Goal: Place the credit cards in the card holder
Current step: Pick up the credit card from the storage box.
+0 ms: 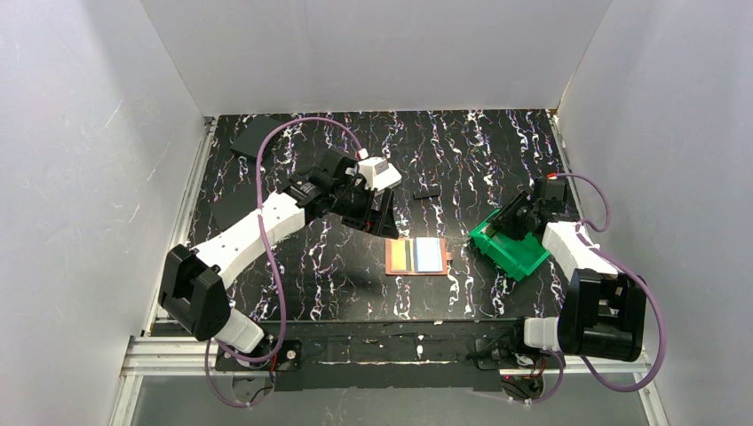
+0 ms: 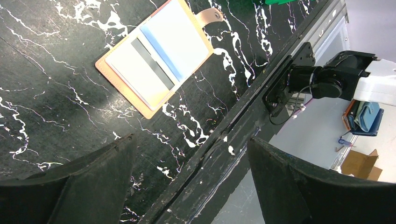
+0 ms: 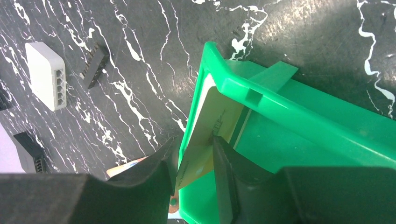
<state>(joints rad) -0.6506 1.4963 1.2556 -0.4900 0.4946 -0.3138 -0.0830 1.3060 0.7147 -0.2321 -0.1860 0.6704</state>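
The card holder (image 1: 416, 256) (image 2: 156, 56) lies open and flat in mid-table, orange-brown with grey and light-blue inner panels and its snap tab (image 3: 173, 204) to the right. A cream credit card (image 3: 210, 135) leans on edge against the inner wall of the green bin (image 1: 511, 248) (image 3: 280, 93). My right gripper (image 1: 513, 222) (image 3: 194, 154) reaches down over that wall, one finger outside the bin and the other inside touching the card. The jaws stand partly closed with a gap left around the tilted card. My left gripper (image 1: 380, 217) (image 2: 191, 182) hangs open and empty behind the holder.
A white rounded box (image 1: 379, 170) (image 3: 45, 74) and a small black connector (image 1: 427, 192) (image 3: 95, 65) sit behind the holder. Dark flat sheets (image 1: 253, 138) lie at the far left. The table's front rail (image 2: 243, 126) runs well clear of my left gripper.
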